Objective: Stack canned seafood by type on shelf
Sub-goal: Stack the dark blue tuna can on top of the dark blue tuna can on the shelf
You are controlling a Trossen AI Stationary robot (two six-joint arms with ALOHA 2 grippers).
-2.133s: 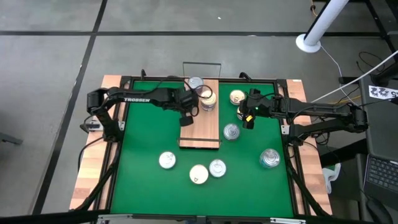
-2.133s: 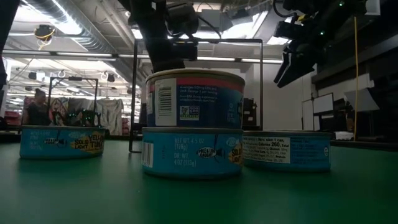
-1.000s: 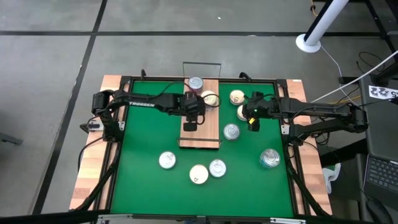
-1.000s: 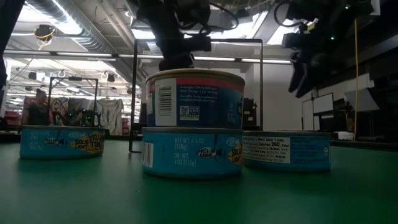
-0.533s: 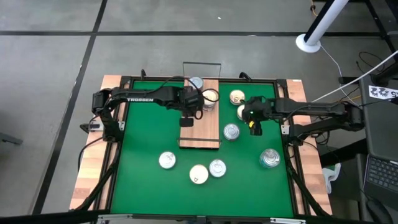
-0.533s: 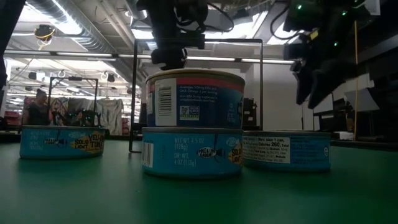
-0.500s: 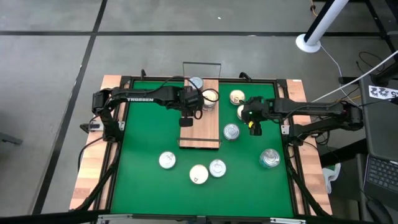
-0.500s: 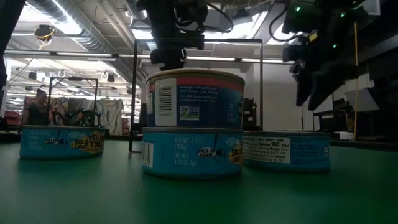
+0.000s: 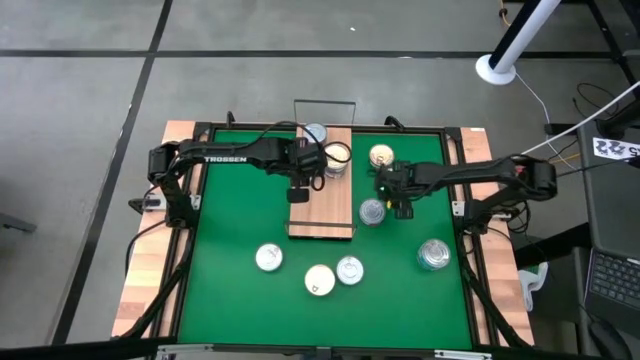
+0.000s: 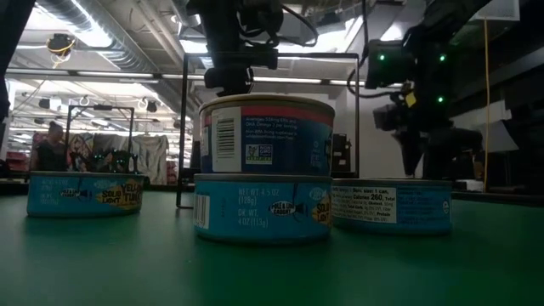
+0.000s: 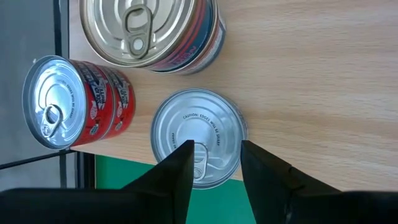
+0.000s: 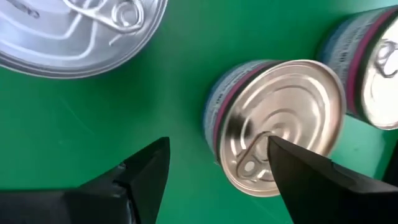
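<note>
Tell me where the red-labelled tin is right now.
In the left wrist view, the red-labelled tin stands at the shelf's edge, beside a silver tin and a larger gold-topped tin.

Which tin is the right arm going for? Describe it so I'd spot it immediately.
Start at the shelf in the middle of the green mat. Just off its right long edge, two tins sit close together under the right gripper. The target tin has a gold pull-tab top and a blue-and-pink label.
</note>
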